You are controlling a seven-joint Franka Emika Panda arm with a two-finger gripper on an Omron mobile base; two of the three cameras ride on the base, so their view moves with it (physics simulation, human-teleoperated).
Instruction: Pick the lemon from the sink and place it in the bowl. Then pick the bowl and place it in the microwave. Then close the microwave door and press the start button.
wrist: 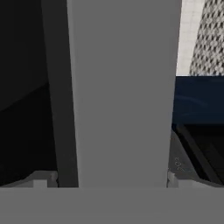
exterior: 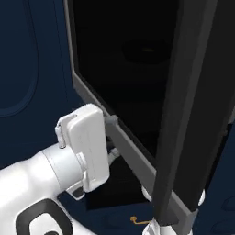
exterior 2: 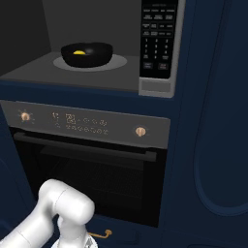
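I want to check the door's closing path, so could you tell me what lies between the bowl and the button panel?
Only the turntable's rim and bare microwave floor lie between the bowl and the button panel, seen in the right base view.

A black oven [exterior 2: 92, 160] with two knobs sits between navy cabinets [exterior 2: 213, 121], seemingly shut.

microwave [exterior 2: 97, 58] button panel [exterior 2: 157, 41] markings too small to read

- A glossy white arm [exterior: 27, 183] of rounded tubular links is seen, with a black ring-shaped joint marking.
- A white boxy hand housing [exterior: 87, 147] with rounded corners and small clips is mounted ahead of a pale grey wrist collar.
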